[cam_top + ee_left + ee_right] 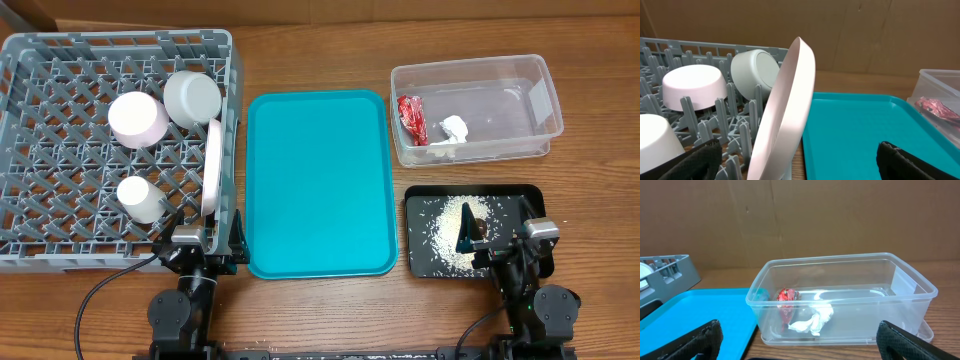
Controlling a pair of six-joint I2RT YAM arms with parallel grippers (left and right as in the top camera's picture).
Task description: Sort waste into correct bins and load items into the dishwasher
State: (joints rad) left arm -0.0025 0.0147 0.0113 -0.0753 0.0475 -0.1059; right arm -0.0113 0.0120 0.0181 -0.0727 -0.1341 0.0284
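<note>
Table (400, 40): brown wood.
Left side: grey dish rack (120, 40), just beside the teal tray (318, 185).
Middle: teal tray, lying flat.
Right side, far: clear tub (500, 90).
Right side, near: black tray (512, 216), close to the tub.

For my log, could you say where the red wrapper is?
Overhead, at right: the red wrapper lies in the left end of the clear tub, beside the tissue.
</note>
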